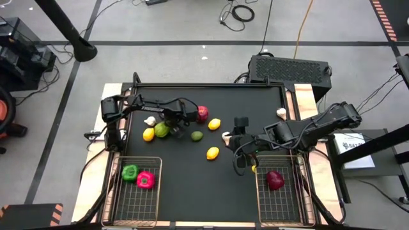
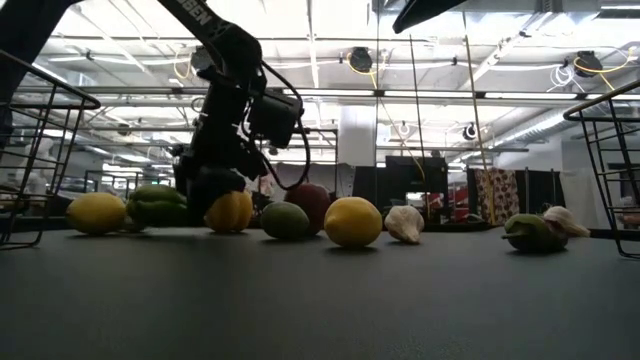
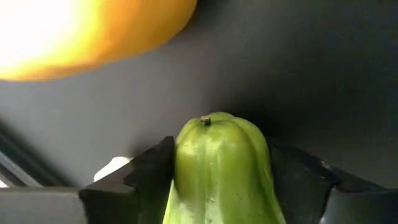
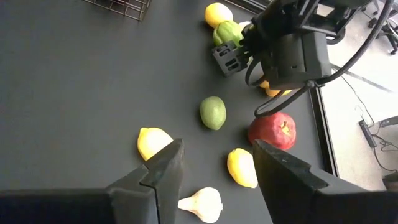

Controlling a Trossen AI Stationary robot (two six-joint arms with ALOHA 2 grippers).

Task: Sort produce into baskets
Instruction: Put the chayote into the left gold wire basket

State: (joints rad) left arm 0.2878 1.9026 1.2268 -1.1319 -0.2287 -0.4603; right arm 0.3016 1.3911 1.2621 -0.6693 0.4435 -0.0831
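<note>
- High view: the left claw [image 1: 171, 126] sits over the far-left cluster of produce on the black bench [image 1: 192, 185], clamped on a green pepper [image 1: 161, 130]; the left wrist view confirms the pepper [image 3: 221, 168] wedged between both fingers [image 3: 146, 174].
- A yellow lemon [image 1: 149, 134] lies just left of the pepper, a garlic bulb [image 1: 150, 120] just beyond, and a red apple [image 1: 202, 114], a lime [image 1: 197, 135] and two more lemons [image 1: 215, 124] lie to the right.
- The left basket [image 1: 137, 201] at the near-left corner already holds a green pepper [image 1: 130, 172] and a pink-red pepper [image 1: 145, 180], so this one likely belongs there.
- To do the step well: lift straight up before swinging near-left, so the neighbouring lemon is not knocked, clear the basket rim, and release low inside.
- The right claw [image 1: 238, 142] hovers near the bench middle with its fingers [image 4: 163, 171] apart and nothing between them; the right basket [image 1: 279, 195] holds a dark red piece [image 1: 275, 179].
- Writing: white letters on the arm in the low view end in "GEN"; a label on a box right of the bench is too small to read.
</note>
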